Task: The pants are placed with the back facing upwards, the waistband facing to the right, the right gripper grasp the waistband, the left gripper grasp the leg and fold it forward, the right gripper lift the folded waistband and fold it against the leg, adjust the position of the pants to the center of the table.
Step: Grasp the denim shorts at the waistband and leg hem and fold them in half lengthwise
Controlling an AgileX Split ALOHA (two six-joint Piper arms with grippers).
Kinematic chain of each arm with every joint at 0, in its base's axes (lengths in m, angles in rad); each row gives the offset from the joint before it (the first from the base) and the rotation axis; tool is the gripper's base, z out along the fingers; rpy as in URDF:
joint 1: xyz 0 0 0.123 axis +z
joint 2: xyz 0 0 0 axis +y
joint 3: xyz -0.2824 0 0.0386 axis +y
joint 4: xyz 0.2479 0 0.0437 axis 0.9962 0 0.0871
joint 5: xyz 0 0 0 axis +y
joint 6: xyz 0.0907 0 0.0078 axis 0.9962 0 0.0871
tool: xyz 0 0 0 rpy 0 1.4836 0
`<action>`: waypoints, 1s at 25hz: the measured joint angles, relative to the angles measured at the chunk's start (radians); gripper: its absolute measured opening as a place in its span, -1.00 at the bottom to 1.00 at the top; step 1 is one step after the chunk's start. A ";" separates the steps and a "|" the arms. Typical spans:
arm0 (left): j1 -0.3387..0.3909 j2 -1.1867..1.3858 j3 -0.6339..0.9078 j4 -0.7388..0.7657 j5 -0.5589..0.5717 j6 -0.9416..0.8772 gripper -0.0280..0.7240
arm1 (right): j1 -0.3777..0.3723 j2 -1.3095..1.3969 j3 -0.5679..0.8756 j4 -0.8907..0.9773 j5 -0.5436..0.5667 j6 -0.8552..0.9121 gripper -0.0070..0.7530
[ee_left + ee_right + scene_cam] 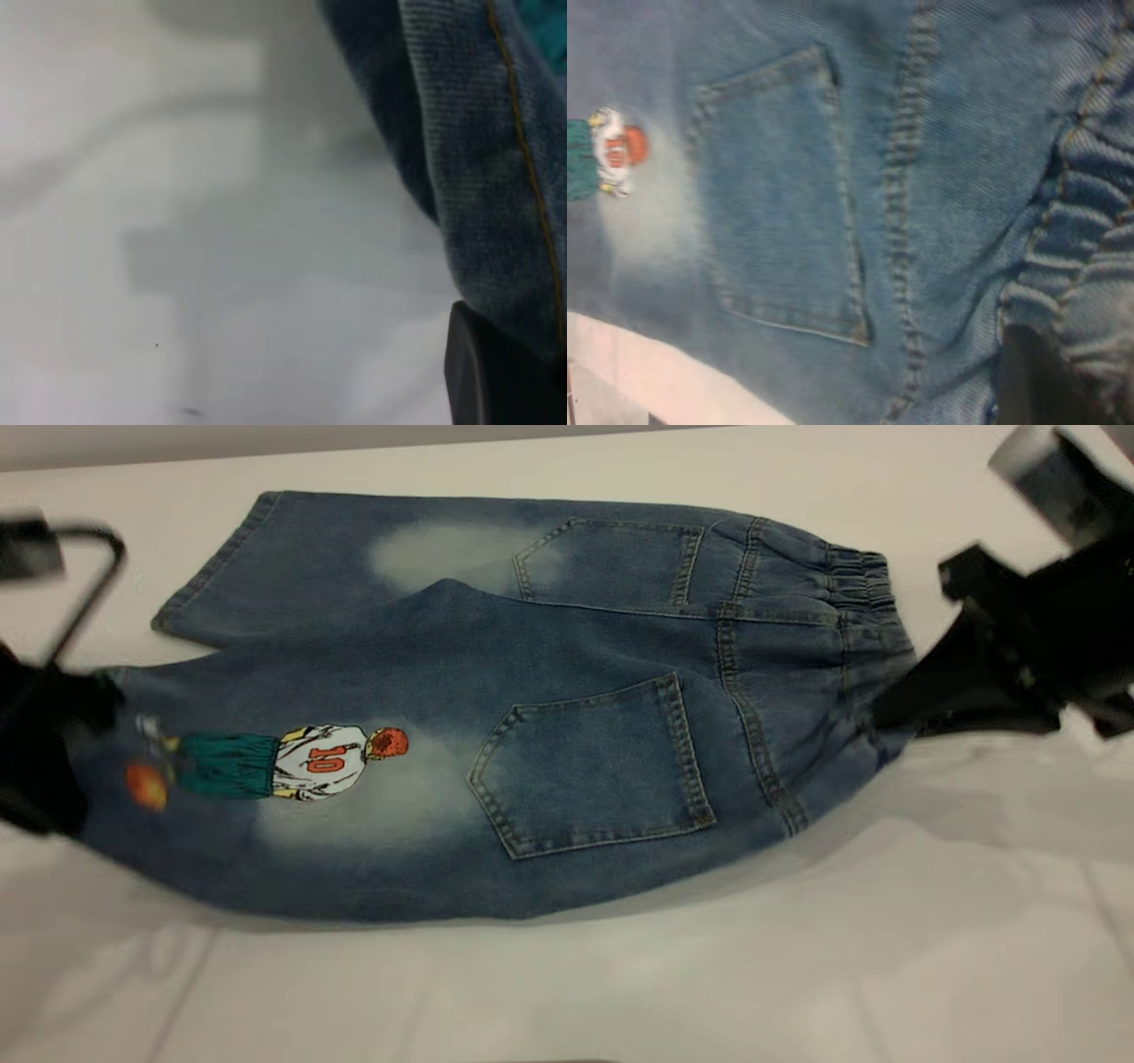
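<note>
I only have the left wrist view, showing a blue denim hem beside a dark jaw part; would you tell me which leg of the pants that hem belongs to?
Observer: It is the wide denim leg printed with a player in a number 10 jersey; the black left gripper with the thin cable holds its hem.
Operator: Where is the other arm?
Observer: The bulky black right gripper is at the gathered elastic waistband, jaws shut on its near part.
Operator: Is the garment lying flat?
Observer: Not wholly. The near edge of the short blue denim pants hangs above the white-grey table, casting a shadow, while the plain leg lies flat.
</note>
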 joint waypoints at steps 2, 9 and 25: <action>0.000 -0.087 0.002 -0.001 0.035 0.000 -0.82 | 0.000 -0.059 0.000 -0.045 0.007 0.040 -0.89; 0.000 -0.301 -0.005 0.000 0.088 -0.004 -0.82 | 0.000 -0.230 0.001 -0.202 0.003 0.193 -0.89; 0.000 -0.097 -0.240 0.008 -0.052 -0.003 -0.82 | 0.000 -0.177 -0.116 -0.087 -0.062 0.195 -0.89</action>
